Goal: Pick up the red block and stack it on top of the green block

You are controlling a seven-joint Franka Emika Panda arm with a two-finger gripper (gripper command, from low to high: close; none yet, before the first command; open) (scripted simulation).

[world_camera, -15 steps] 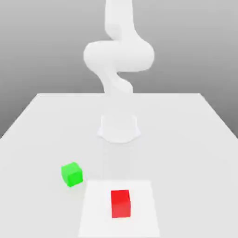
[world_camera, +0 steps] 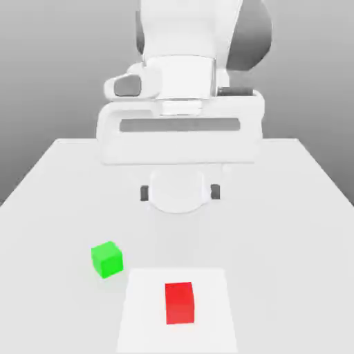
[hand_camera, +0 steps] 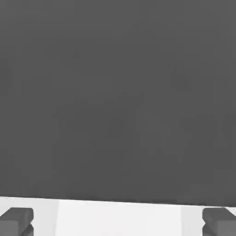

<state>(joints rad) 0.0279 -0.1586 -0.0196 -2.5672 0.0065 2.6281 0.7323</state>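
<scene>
Pincer (world_camera: 180, 193) wide open, nothing between fingertips, above desk (world_camera: 276, 242). Red block (world_camera: 180, 303) on white square (world_camera: 142, 311), near middle of desk's front edge in exterior view. Green block (world_camera: 107, 260) apart from it, off square's far corner on exterior view's left, toward desk's left edge there. Dark expanse (hand_camera: 118, 101) in hand view, perhaps background beyond desk edge.
</scene>
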